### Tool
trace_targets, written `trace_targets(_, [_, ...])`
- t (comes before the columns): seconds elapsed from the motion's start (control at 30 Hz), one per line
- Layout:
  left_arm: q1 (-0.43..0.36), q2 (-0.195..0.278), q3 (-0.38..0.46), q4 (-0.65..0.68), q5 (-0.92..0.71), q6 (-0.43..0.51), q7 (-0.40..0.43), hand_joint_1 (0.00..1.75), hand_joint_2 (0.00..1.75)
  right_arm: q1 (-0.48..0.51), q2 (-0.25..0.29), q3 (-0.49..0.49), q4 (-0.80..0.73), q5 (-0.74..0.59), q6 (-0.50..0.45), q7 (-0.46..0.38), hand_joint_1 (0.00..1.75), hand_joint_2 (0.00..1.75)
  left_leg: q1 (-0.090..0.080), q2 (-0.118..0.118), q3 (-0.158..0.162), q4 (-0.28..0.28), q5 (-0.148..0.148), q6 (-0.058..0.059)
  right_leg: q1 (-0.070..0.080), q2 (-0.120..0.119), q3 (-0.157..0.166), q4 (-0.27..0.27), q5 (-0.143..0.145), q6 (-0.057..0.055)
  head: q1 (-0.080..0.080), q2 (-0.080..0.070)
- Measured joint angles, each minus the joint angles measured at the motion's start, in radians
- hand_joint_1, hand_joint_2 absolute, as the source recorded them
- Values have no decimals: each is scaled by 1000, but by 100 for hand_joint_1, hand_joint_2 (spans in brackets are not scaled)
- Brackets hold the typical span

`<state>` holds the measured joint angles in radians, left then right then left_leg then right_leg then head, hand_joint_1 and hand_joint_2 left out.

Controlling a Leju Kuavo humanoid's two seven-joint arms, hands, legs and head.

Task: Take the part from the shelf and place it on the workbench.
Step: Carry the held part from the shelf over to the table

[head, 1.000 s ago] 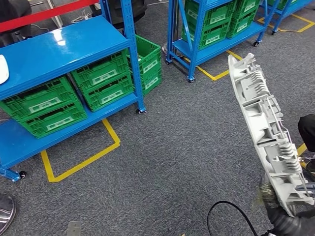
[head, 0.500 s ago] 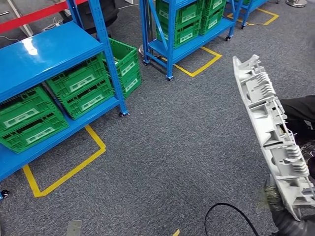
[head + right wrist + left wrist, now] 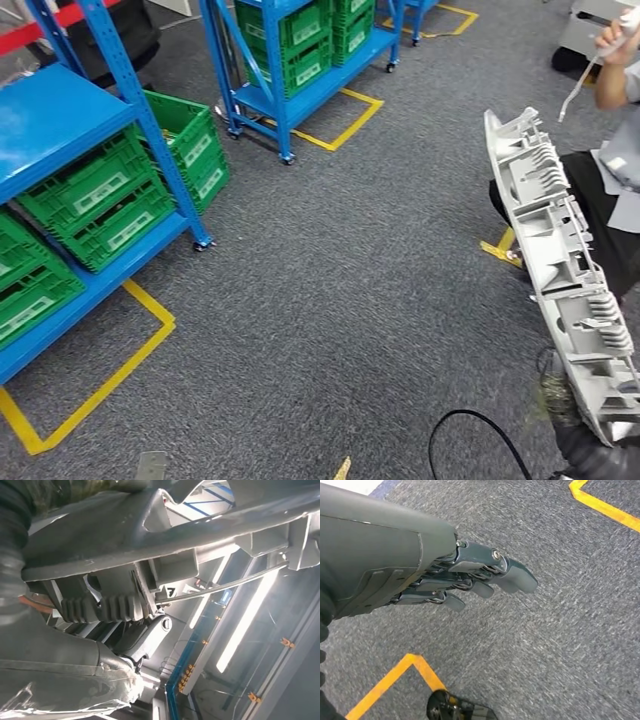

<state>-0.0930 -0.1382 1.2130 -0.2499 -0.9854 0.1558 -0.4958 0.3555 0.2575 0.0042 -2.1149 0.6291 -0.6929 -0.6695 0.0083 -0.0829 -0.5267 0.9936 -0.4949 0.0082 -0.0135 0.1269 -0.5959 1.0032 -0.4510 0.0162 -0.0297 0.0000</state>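
The part (image 3: 557, 265) is a long grey-white plastic moulding with ribs and clips, standing nearly upright at the right of the head view. My right hand (image 3: 585, 440) grips its lower end. Close up in the right wrist view, the part (image 3: 151, 535) lies across my right hand (image 3: 143, 640), whose fingers press against its ribbed underside. My left hand (image 3: 471, 580) hangs over the grey carpet with its fingers loosely bent, holding nothing. The blue shelf (image 3: 45, 125) stands at the far left.
Green crates (image 3: 98, 195) fill the blue racks on the left and a second rack (image 3: 302, 60) further back. Yellow floor tape (image 3: 98, 385) marks bays on the carpet. A seated person (image 3: 611, 150) is at the right, close behind the part. A black cable (image 3: 468, 430) loops nearby.
The whole view has swung to the right: the shelves slid left and a person came into sight on the right. The part stays in my right hand at the same spot in the picture.
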Motion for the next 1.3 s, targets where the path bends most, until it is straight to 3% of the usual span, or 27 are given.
trace_targets(0.03, [-1,-1,0,0,1,0,-1,0,175,1,0,0,0,0,0,0,175,175,1,13,1,-4,2,3,-1,0,-7,1,1,6,-1,0])
trace_targets(0.1, [-2,-1,0,0,1,1,-2,0,175,0,0,-1,1,0,0,0,175,175,3,40,3,-13,8,12,1,-41,-31,37,-23,16,4,0])
trace_targets(0.17, [0,0,1,0,2,2,-2,0,175,-6,0,-1,3,0,0,0,175,175,1,68,4,-15,8,17,2,-98,-84,150,-84,23,9,0])
trace_targets(0.23, [2,2,4,0,3,2,-2,0,175,-7,0,-1,7,0,0,0,175,175,-2,99,4,-14,7,19,0,-116,-135,265,-129,29,9,0])
trace_targets(0.27, [2,2,5,0,3,2,-2,0,175,-7,0,-1,9,0,0,0,175,175,-3,113,4,-14,7,19,0,-119,-139,279,-126,31,10,0])
trace_targets(0.3, [1,3,6,0,3,2,-2,0,175,-6,0,-1,10,0,0,0,175,175,-4,126,5,-14,6,19,0,-124,-121,251,-106,31,10,0])
trace_targets(0.33, [0,2,6,0,3,2,-2,0,175,-6,0,-2,11,0,0,0,175,175,-4,138,6,-14,4,17,1,-135,-83,188,-76,29,10,0])
trace_targets(0.4, [-1,2,6,0,3,2,-2,0,175,-8,0,-2,11,0,0,0,175,175,-9,158,10,-12,-1,9,7,-179,-3,51,-35,19,9,0])
trace_targets(0.47, [-2,2,6,0,3,2,-2,0,175,-10,0,-2,11,0,0,0,175,175,-15,175,13,-11,-4,2,14,-199,28,-3,-29,5,7,0])
trace_targets(0.53, [-4,3,6,0,3,1,-2,0,175,-9,0,-2,11,0,0,0,175,175,-15,189,14,-10,-7,-8,14,-177,25,-5,-24,-10,7,0])
trace_targets(0.6, [-6,4,6,0,3,1,-1,0,175,-9,1,-1,11,1,0,0,175,175,-11,162,4,22,-36,-18,10,-157,24,-9,-18,-23,4,0])
trace_targets(0.67, [-5,5,7,0,4,2,-1,0,175,-9,4,-1,11,2,0,0,175,175,-7,111,-42,132,-103,-25,8,-136,23,-11,-15,-31,-2,0])
trace_targets(0.7, [-3,5,7,0,4,2,-1,0,175,-9,5,-1,11,2,0,0,175,175,-6,98,-74,203,-135,-26,8,-124,22,-11,-14,-33,-3,0])
trace_targets(0.73, [0,5,8,0,4,3,-1,0,175,-8,6,-1,12,2,0,0,175,175,-5,93,-100,258,-154,-27,8,-111,21,-11,-14,-33,-3,0])
trace_targets(0.77, [1,5,8,0,4,3,-1,0,175,-8,6,-1,12,2,0,0,175,175,-5,91,-114,284,-152,-27,9,-97,21,-10,-13,-34,-3,0])
trace_targets(0.8, [2,5,9,0,4,3,-1,0,175,-7,6,-1,13,1,0,0,175,175,-4,90,-110,270,-129,-27,9,-82,22,-9,-13,-33,-3,0])
trace_targets(0.83, [2,5,9,0,4,3,-1,0,175,-7,6,-1,13,2,0,0,175,175,-3,84,-89,221,-90,-25,9,-68,23,-8,-13,-32,-3,0])
trace_targets(0.9, [1,7,12,0,4,3,-1,0,175,-7,6,-1,13,3,0,0,175,175,3,41,-34,90,-19,-20,9,-42,21,-3,-13,-27,-3,0])
trace_targets(0.97, [1,8,14,0,4,3,-1,0,175,-9,6,-1,14,8,0,1,175,175,6,9,-7,20,-2,-16,9,-19,10,3,-10,-16,-2,0])
trace_targets(1.03, [0,6,15,0,4,3,-2,0,175,-8,6,-2,14,12,0,2,175,175,5,21,-4,9,-6,-11,6,0,-1,4,-5,-3,-2,0])
trace_targets(1.1, [-2,4,15,0,4,3,-2,0,175,-7,6,-3,16,14,0,2,175,175,5,44,-4,3,1,1,6,-32,-20,27,-20,7,0,0])
trace_targets(1.17, [-2,5,15,0,4,3,-2,0,175,-9,6,-3,17,16,0,2,175,175,3,71,-4,-1,3,11,7,-93,-71,130,-77,14,4,0])
trace_targets(1.2, [0,6,16,0,3,3,-2,0,175,-11,6,-3,18,18,0,3,175,175,1,84,-5,-1,2,13,6,-110,-103,201,-110,17,6,0])
trace_targets(1.23, [1,6,16,0,2,3,-2,0,175,-11,6,-3,19,21,0,4,175,175,0,99,-5,0,2,13,5,-116,-131,262,-133,20,6,0])
trace_targets(1.27, [2,6,16,0,1,3,-1,0,175,-11,6,-4,20,24,0,5,175,175,-2,113,-5,0,2,14,4,-118,-144,294,-139,21,6,0])
trace_targets(1.3, [1,6,16,0,-1,3,-1,0,175,-12,6,-5,22,27,0,6,175,175,-3,126,-5,0,1,13,4,-121,-138,286,-126,22,6,0])
